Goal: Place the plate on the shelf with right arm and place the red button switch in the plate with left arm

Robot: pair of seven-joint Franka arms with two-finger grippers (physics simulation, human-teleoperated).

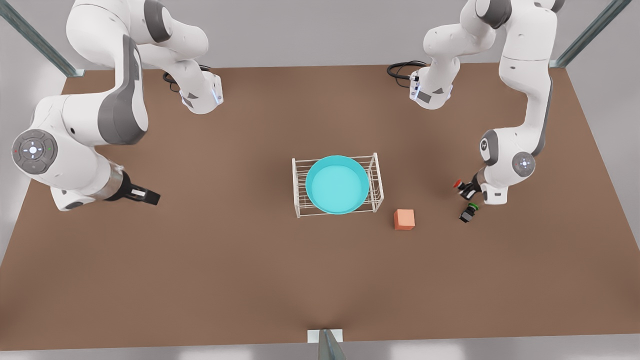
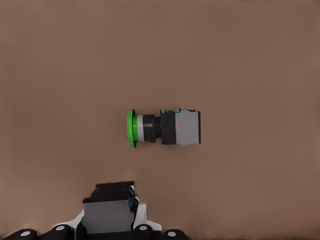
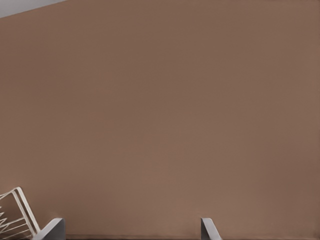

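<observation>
The turquoise plate (image 1: 337, 184) lies on top of the white wire shelf (image 1: 297, 165) in the middle of the table. On the front view's right, my left gripper (image 1: 470, 190) is shut on the red button switch (image 1: 459, 184), its red cap pointing toward the shelf. In the left wrist view the switch's grey and black body (image 2: 107, 215) sits between the fingers. My right gripper (image 1: 150, 196) waits open and holding nothing on the front view's left, well away from the shelf. A corner of the shelf (image 3: 15, 212) shows in the right wrist view.
A like switch with a green cap (image 1: 468, 212) (image 2: 165, 128) lies on its side on the table just below the left gripper. An orange cube (image 1: 404, 219) sits between it and the shelf. The brown table (image 1: 225, 260) is bare toward the front.
</observation>
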